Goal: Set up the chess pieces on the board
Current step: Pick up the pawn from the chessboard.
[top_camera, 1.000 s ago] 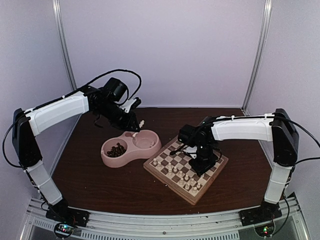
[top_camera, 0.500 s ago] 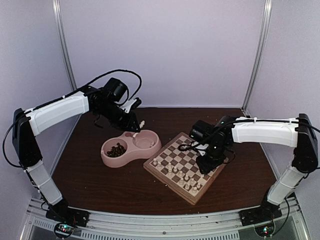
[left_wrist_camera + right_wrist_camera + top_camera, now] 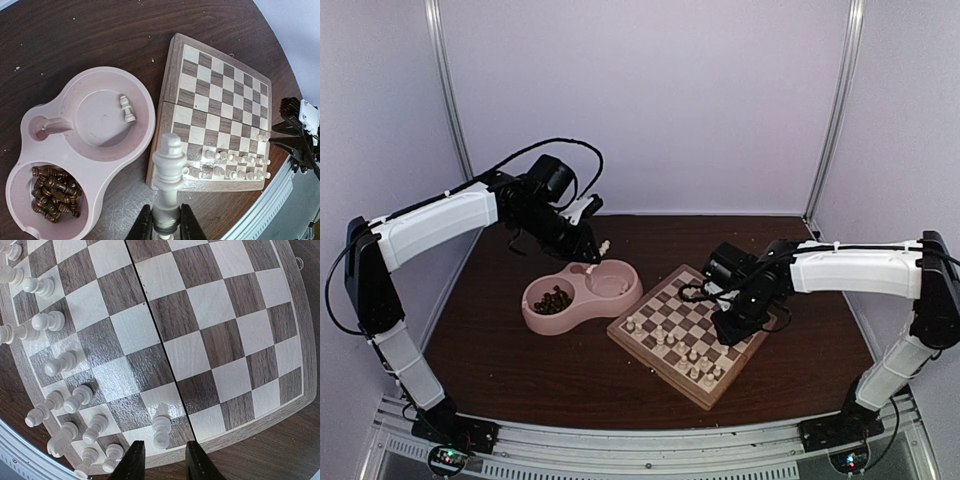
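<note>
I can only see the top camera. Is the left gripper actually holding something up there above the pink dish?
Observer: Yes. The left wrist camera shows the left gripper shut on the base of a tall cream-white chess piece, held at a slant.
Operator: And is the right gripper gripping anything over the board?
Observer: No. The right wrist camera shows the right gripper open, with one white piece standing just ahead of its fingertips, in the row next to the rim of the board.
</note>
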